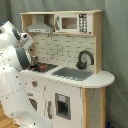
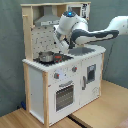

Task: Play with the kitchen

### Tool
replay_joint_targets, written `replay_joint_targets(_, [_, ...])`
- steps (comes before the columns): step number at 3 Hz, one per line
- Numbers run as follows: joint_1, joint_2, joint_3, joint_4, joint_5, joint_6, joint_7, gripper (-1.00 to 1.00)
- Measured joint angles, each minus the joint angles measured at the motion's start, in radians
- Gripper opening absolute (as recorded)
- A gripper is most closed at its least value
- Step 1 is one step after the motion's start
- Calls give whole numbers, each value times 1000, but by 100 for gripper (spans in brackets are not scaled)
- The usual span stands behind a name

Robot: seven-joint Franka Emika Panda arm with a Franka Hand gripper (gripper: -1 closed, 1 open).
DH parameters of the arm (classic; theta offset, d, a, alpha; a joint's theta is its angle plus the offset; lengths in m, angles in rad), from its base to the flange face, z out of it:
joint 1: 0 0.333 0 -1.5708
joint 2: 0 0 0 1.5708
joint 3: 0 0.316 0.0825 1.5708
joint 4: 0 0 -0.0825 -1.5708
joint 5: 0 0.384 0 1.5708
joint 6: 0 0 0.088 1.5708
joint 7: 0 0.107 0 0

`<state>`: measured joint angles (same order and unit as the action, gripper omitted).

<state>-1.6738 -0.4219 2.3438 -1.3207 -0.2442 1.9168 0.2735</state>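
standing in the middle of both exterior views, the tall white and light-wood toy play kitchen [image 2: 60, 75] has its worktop running sideways, with the stove burners [image 2: 50, 59] at one end and the grey sink [image 1: 72, 73] with the black curved faucet [image 1: 84, 59] at the other end. the white robot arm [image 2: 95, 34] reaches over the worktop from 3 o'clock in the second exterior view, and its gripper [image 2: 64, 46] hangs above the front of the stove part, well out from the white tiled back wall. i cannot tell how far the gripper is open, or whether it has hold of anything (the wrist covers it in both exterior views). a small metal pot [image 2: 45, 56] sits on the burner, at about 8 o'clock from the gripper in the second exterior view, near but apart. for the coming move i judge this matters most: the stove things lie below the gripper, and the sink lies further along the worktop's long axis.
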Motion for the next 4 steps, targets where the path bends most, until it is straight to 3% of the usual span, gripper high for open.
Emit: replay_joint_targets(4, [81, 19, 0, 120, -216, -347, 61, 100])
